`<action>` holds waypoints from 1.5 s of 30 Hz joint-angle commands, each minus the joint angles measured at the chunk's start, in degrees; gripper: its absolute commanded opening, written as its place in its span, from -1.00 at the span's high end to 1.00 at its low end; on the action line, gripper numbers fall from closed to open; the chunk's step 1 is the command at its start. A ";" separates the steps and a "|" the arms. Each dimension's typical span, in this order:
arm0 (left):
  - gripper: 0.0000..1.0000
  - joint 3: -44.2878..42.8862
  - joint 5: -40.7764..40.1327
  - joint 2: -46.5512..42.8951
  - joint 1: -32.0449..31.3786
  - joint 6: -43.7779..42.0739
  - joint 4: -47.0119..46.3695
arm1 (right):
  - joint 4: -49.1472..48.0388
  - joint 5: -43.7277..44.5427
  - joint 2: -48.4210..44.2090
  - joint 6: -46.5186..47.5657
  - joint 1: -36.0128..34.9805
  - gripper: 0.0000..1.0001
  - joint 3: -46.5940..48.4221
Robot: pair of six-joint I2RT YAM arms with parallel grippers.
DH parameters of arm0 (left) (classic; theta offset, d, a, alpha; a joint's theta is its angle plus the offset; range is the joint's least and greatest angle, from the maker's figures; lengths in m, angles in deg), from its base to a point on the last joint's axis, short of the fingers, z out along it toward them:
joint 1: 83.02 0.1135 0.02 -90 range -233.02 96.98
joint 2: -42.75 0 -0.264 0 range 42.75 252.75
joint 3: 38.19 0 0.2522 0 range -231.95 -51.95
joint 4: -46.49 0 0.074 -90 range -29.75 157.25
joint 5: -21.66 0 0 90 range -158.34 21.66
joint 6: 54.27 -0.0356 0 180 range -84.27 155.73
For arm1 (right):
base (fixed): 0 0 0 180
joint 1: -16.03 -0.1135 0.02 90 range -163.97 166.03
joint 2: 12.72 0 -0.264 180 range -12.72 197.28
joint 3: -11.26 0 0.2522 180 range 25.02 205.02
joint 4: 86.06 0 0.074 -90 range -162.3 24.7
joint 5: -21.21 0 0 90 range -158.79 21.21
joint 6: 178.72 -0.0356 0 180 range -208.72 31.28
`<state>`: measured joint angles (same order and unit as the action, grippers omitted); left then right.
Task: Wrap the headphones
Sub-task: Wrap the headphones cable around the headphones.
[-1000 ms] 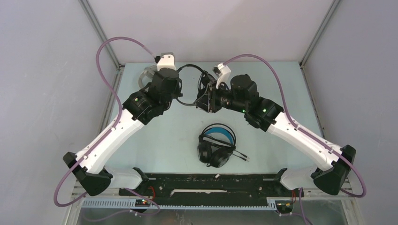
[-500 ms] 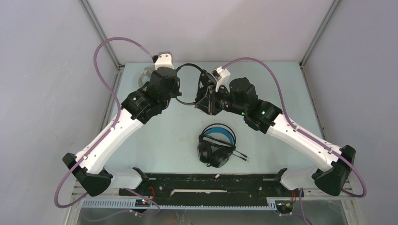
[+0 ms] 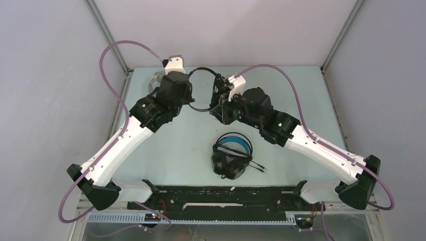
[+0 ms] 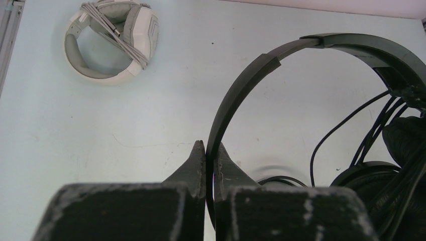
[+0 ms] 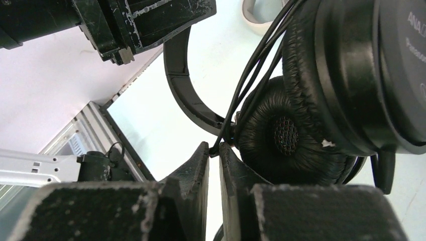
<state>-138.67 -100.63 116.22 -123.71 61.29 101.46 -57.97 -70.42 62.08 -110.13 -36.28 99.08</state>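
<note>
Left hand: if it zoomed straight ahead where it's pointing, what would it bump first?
The left hand pinches the thin black headband; straight beyond looks like bare table, though depth is unclear. The white headset sits off to the left.

The thin black pair (image 4: 241, 85) sits far-centre on the tabletop (image 3: 176, 150), cords strung across its padded cups. The white-grey pair (image 4: 145, 27) lies far left (cord wound over it). The bulky blue-lined black pair (image 3: 231, 155) lies near-centre.
</note>
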 commanded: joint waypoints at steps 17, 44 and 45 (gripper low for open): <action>1.00 -3.38 -0.47 -1.64 0.25 2.55 -3.22 | -1.37 2.28 -3.90 0.80 -0.27 0.44 -0.59; 1.00 7.86 0.95 1.40 6.20 3.17 -8.01 | 2.98 -4.01 -14.41 -2.99 0.43 -0.56 -0.54; 1.00 8.90 1.17 1.60 6.99 3.55 -8.38 | 3.33 -3.67 -14.95 -3.02 0.44 -0.70 -0.58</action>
<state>-133.36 -100.54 117.01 -119.69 62.27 98.23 -55.83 -74.86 50.02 -113.30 -36.08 98.38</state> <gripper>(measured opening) 0.022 0.743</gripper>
